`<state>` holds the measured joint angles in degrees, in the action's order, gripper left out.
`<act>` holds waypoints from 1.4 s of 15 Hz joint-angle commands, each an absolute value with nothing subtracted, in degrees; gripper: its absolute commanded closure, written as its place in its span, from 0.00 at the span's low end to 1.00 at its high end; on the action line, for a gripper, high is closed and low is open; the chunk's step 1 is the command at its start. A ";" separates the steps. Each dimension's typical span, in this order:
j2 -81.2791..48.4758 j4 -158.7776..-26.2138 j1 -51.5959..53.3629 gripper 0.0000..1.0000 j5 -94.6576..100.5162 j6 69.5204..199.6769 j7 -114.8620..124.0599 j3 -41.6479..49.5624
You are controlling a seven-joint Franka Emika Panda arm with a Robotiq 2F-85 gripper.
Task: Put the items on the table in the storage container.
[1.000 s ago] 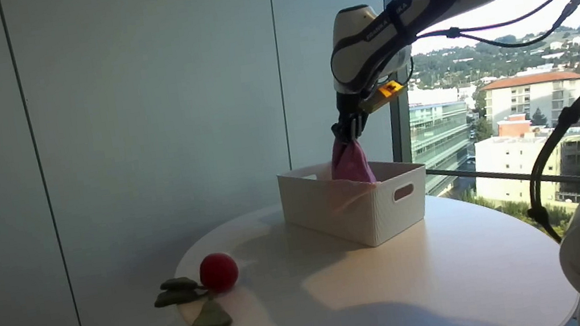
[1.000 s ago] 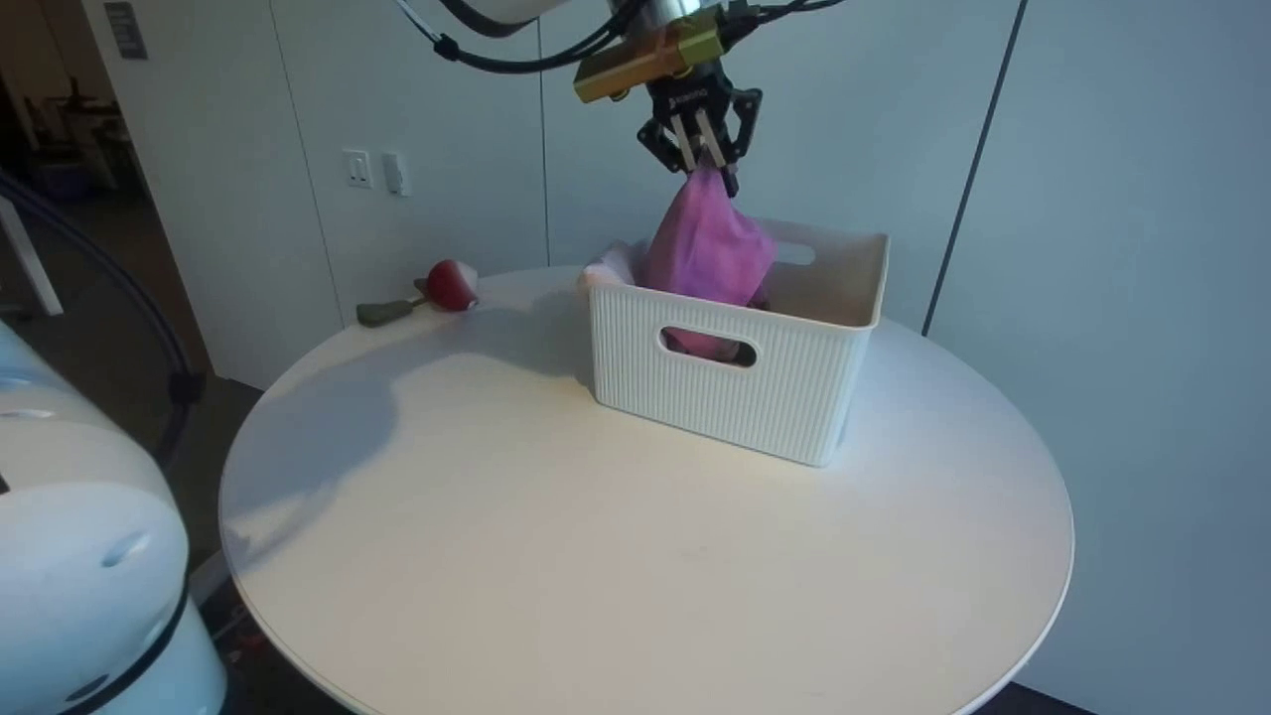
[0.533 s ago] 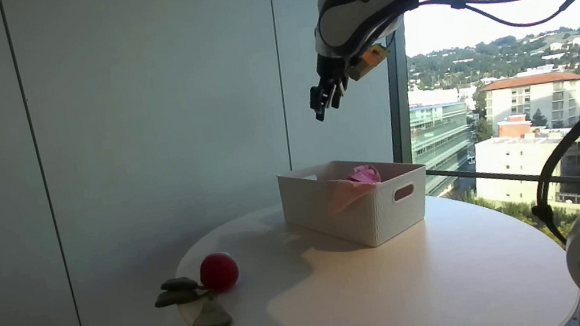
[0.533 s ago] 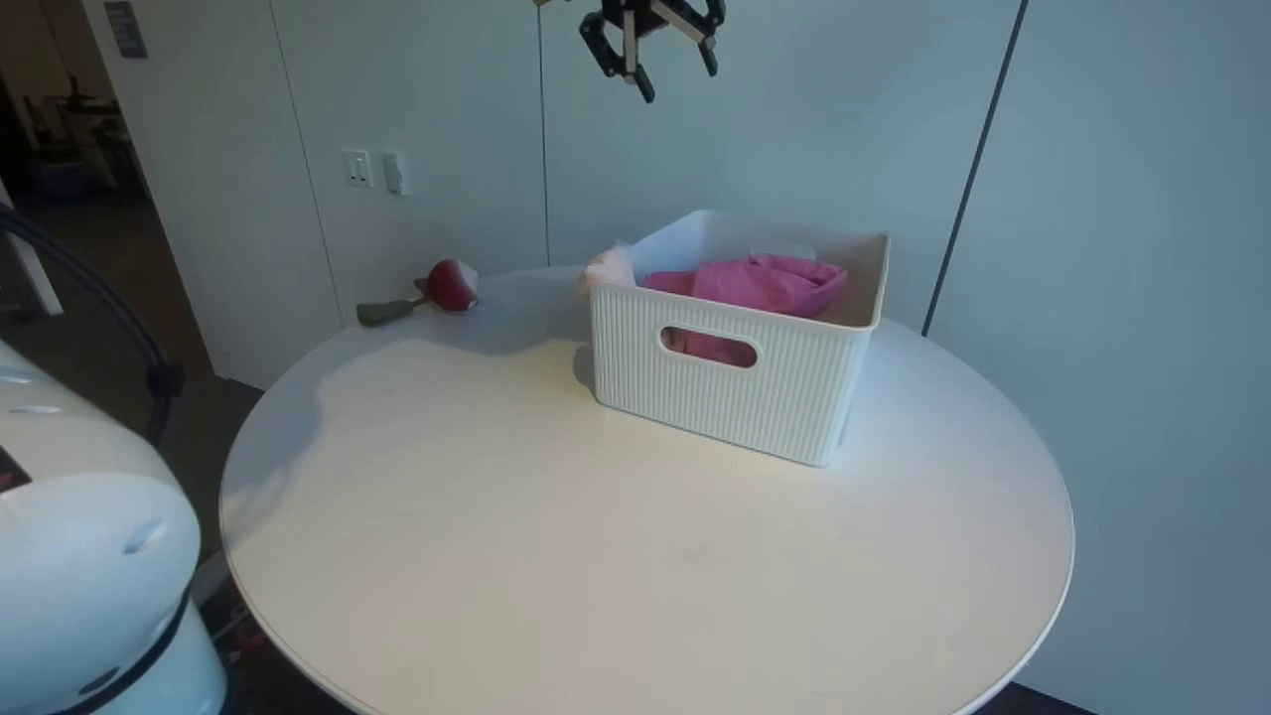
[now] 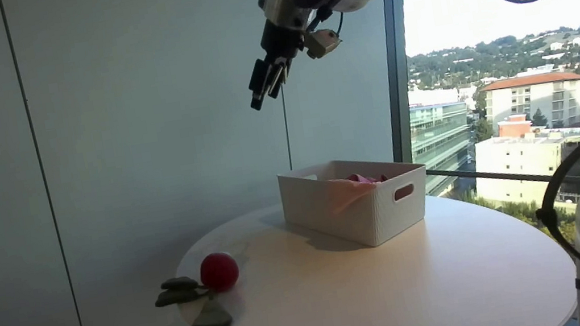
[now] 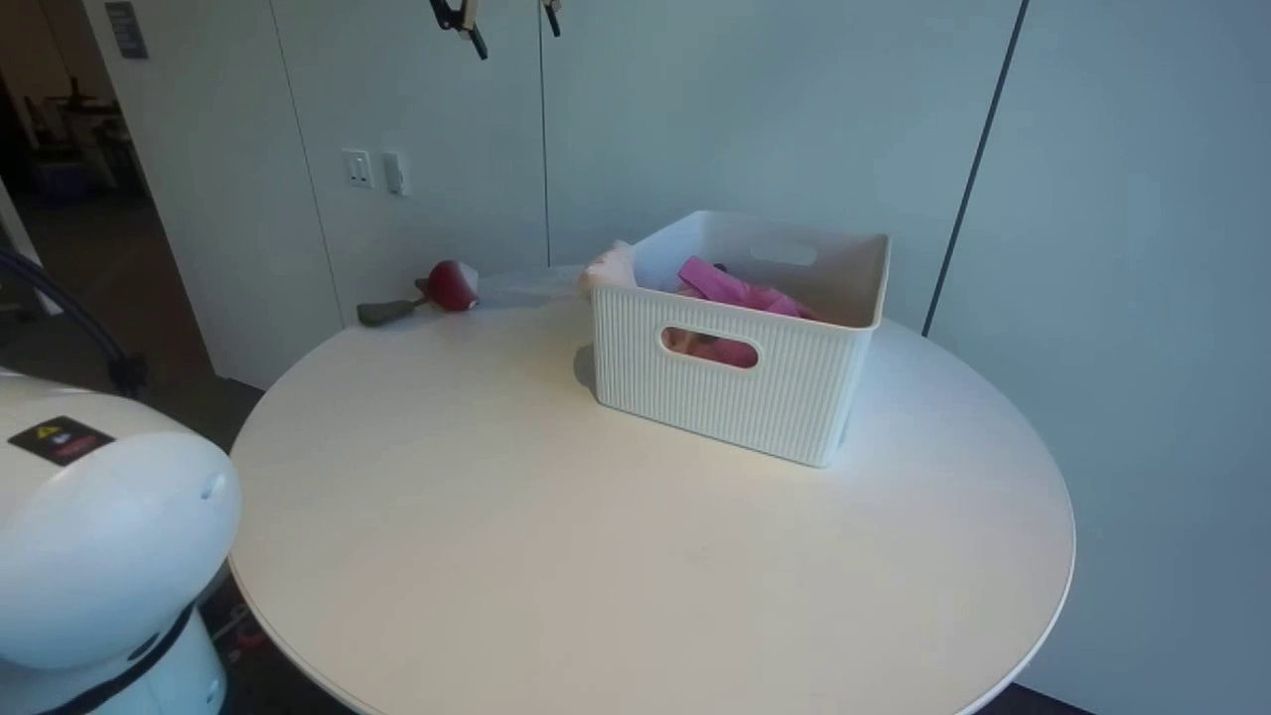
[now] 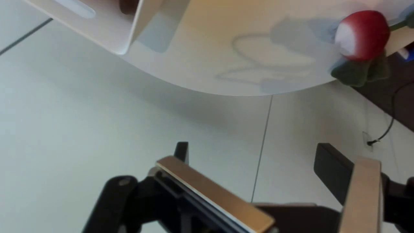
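Observation:
The storage container [image 5: 325, 204] is a white ribbed box with handle slots, shown in both exterior views; its corner [image 7: 132, 35] enters the wrist view at upper left. Inside it lies crumpled pink cloth [image 6: 735, 290]. A peach cloth [image 5: 349, 194] hangs over its rim. On the table's edge rests a red and white radish-like item [image 6: 452, 286] with green leaves [image 5: 211, 317], upper right in the wrist view [image 7: 362, 35]. High above the table, between container and radish, my gripper [image 5: 265, 99] is open, its fingertips [image 7: 326, 158] far apart with nothing between them.
The round white table [image 6: 645, 556] has its far edge close to a pale panelled wall [image 5: 157, 119]. A window frame [image 5: 397, 55] stands behind the container. Some leaves stick out past the table's edge.
One second ago the gripper held the pink cloth over the container. It has opened, the cloth has dropped inside, and the gripper has risen and shifted towards the radish's side.

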<state>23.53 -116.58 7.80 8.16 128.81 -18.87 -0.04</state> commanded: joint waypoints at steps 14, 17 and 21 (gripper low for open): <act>-8.21 -101.93 9.37 0.00 1.68 117.82 -39.65 -5.70; -12.11 -99.65 8.96 0.00 -0.86 115.52 -42.68 -7.65; -17.69 -95.58 8.32 0.00 -1.55 112.38 -45.36 -9.32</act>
